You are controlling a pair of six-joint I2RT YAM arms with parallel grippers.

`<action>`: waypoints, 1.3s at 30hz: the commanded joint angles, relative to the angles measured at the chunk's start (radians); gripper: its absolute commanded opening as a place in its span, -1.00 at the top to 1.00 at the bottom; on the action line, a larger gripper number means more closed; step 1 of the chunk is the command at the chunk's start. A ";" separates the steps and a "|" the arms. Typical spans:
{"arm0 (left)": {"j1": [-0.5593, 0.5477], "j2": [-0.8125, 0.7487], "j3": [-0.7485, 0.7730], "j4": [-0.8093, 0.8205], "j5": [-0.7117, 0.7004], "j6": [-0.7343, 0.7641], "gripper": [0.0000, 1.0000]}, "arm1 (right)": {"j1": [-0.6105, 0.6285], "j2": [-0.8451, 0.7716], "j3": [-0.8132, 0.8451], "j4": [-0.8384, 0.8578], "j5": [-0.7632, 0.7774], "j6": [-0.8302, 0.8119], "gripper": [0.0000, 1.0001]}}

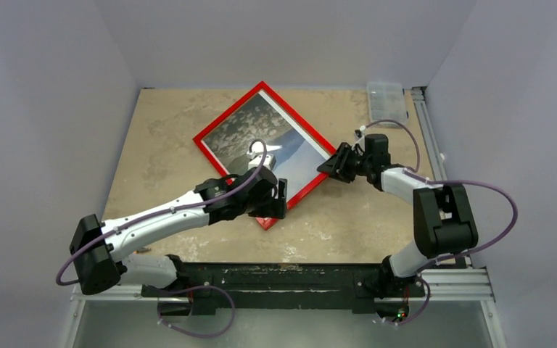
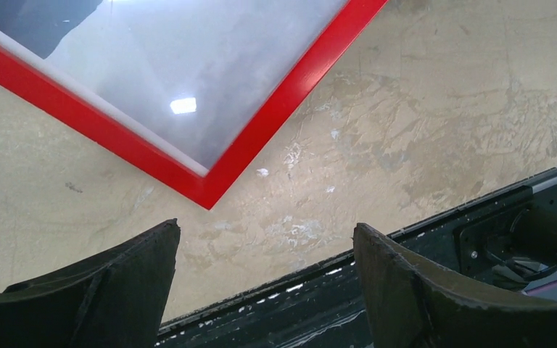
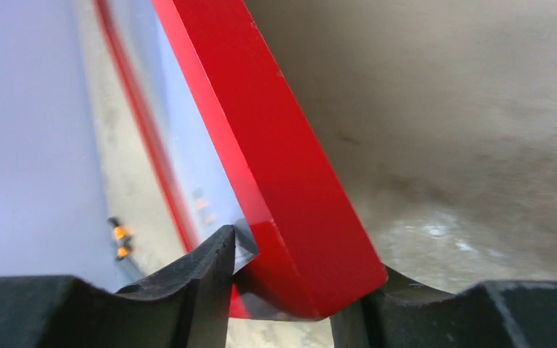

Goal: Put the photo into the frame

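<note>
**Photo sits in the frame; left hand released, right hand's grip unclear**

**Top view:** the photo (image 1: 261,134) shows landscape-side up inside the frame (image 1: 229,110). The frame is diamond-wise, tilted up off the table (image 1: 159,145) at its right side, with corners at 12, 3, 6 and 9 o'clock. The left gripper (image 1: 281,197) is over the 6 o'clock corner. The right gripper (image 1: 331,165) is at the 3 o'clock corner.

**Left wrist:** the fingers (image 2: 116,290) are spread wide with nothing between them, only table (image 2: 442,109) and the black base rail (image 2: 290,312) below. The frame's (image 2: 287,109) near corner is at 11 o'clock, clear of both pads. The photo (image 2: 188,58) is visible through the pane, under a glare spot.

**Right wrist:** the jaws straddle the corner of the red frame (image 3: 283,167). One finger (image 3: 203,275) is against the inner pane side and the other is at the outer face. I cannot tell whether the right gripper (image 3: 302,262) is clamped or just slack. The print is too blurred to read here.

**Handling (my judgement):**
- The frame looks stiff and fairly light, with a narrow rim.
- The pane is slick and probably breakable, so keep the pads off it.
- Take hold across the rim at a corner or mid-edge, with the jaws square to the edge. A pinch right at the tip of a corner could let the frame pivot.
- The photo is thin paper that would flop and crease. Since it's seated, move it only via the frame.
</note>
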 commanded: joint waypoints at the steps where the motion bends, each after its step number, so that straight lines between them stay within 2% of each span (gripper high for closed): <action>1: 0.015 0.066 0.013 0.092 0.059 0.025 -0.74 | -0.002 0.044 0.008 -0.050 0.212 -0.227 0.04; 3: 0.019 0.111 0.027 0.115 0.083 0.064 -0.74 | -0.004 0.059 0.009 -0.063 0.231 -0.236 -0.24; 4: 0.022 0.131 0.036 0.117 0.085 0.076 -0.74 | -0.006 0.064 0.008 -0.068 0.242 -0.239 -0.32; 10: 0.037 0.245 0.052 0.170 0.152 0.117 -0.74 | -0.012 0.040 0.003 -0.118 0.280 -0.260 -0.44; 15: 0.055 0.316 0.045 0.219 0.173 0.136 -0.73 | -0.012 0.001 0.007 -0.201 0.283 -0.264 -0.50; 20: 0.082 0.345 0.053 0.253 0.188 0.168 -0.71 | -0.013 -0.004 -0.021 -0.225 0.243 -0.181 -0.54; 26: 0.096 0.421 0.095 0.234 0.208 0.204 -0.64 | 0.015 0.050 -0.049 -0.200 0.182 -0.103 -0.53; 32: 0.098 0.471 0.091 0.224 0.275 0.200 -0.57 | 0.080 0.098 -0.026 -0.173 0.203 -0.061 -0.50; 39: 0.091 0.530 0.099 0.234 0.330 0.179 -0.49 | 0.098 0.153 0.048 -0.184 0.217 -0.049 -0.49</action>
